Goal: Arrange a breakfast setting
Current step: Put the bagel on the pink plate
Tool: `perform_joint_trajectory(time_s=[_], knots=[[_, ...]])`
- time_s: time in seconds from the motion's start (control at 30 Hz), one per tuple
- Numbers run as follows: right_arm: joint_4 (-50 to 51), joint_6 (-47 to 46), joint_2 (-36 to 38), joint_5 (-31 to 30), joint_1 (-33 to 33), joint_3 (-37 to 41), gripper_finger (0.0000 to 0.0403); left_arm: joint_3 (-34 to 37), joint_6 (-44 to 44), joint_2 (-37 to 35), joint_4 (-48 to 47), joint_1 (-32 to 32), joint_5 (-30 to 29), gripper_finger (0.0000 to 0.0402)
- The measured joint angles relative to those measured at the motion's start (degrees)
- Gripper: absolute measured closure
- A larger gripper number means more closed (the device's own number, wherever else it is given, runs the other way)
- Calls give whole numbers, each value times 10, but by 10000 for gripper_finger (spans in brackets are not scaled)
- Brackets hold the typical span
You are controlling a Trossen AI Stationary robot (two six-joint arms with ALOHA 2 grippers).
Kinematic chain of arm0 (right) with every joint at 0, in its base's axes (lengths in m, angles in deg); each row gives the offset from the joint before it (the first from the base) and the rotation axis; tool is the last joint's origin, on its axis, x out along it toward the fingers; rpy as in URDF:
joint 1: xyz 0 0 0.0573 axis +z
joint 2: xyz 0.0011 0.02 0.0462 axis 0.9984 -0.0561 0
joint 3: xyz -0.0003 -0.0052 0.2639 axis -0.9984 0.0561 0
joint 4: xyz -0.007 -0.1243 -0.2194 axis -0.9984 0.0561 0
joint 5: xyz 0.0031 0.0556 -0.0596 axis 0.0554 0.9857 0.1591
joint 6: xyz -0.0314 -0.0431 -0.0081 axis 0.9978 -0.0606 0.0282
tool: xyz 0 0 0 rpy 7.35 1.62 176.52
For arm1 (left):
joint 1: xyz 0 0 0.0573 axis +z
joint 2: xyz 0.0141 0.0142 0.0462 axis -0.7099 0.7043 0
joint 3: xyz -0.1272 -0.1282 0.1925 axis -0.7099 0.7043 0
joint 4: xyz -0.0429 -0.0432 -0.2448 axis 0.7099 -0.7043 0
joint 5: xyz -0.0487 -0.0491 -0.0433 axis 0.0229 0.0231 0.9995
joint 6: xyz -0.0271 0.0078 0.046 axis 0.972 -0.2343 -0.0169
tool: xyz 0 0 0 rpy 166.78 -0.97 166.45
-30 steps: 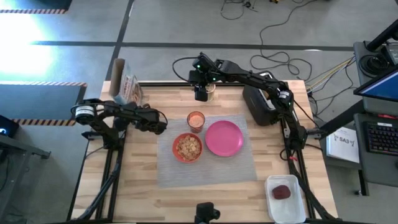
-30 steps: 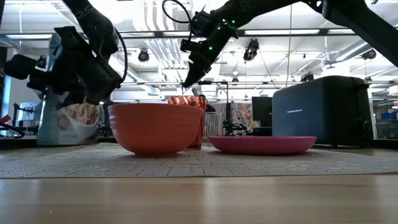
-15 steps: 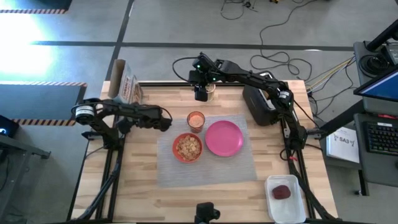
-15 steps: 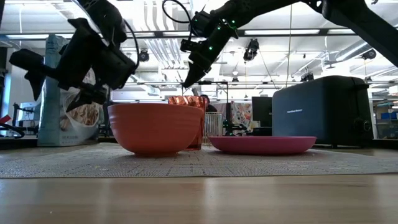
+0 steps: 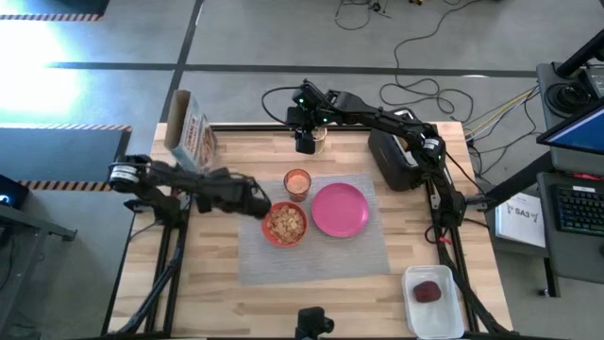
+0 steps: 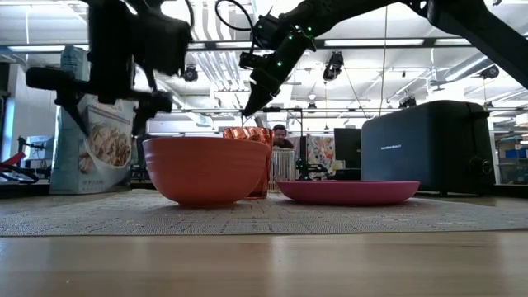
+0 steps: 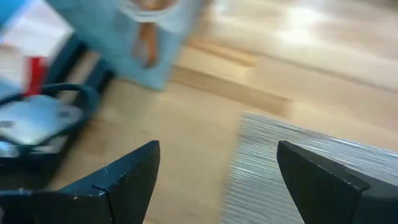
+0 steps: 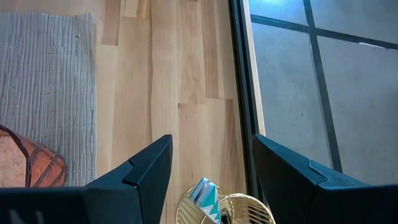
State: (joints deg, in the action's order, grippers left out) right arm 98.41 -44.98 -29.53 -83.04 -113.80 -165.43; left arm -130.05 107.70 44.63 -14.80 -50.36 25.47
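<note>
Left pincer open, empty, at the left edge of the grey woven rectangular placemat, just beside the rim of the red-orange bowl. Fingers spread wide in the left wrist view, bare light wooden worktop and placemat edge between them, nothing gripped. In the low view, left pincer above and to the side of the bowl, clear of the rim.

Right pincer at the far edge of the worktop, over a small wire basket; fingers apart, holding nothing.

Bowl on the placemat, filled with pale cereal pieces. Small orange cup just behind the bowl, near the placemat's far edge. Round pink plate beside the bowl on its right, empty. Cereal box upright at the far left corner, near the left pincer. Black toaster at the far right. Small dark-red item in a white tray at the near right corner, well apart from both pincers.
</note>
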Motion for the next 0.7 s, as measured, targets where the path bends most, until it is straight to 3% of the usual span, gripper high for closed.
perform_joint_trajectory(time_s=[0.13, 0.27, 0.37, 0.53, 0.7], knots=[[0, 0, 0, 0, 0, 0, 193, -15, 53, -1, 25, -69, -68, 97], [0, 0, 0, 0, 0, 0, 193, -45, 60, -1, 23, -107, -95, 97], [0, 0, 0, 0, 0, 0, 193, -71, 2, 0, 23, -124, -138, 97], [0, 0, 0, 0, 0, 0, 193, -102, -157, 0, 24, -148, -281, 97], [0, 0, 0, 0, 0, 0, 193, -123, -212, 0, 31, -202, -338, 97]])
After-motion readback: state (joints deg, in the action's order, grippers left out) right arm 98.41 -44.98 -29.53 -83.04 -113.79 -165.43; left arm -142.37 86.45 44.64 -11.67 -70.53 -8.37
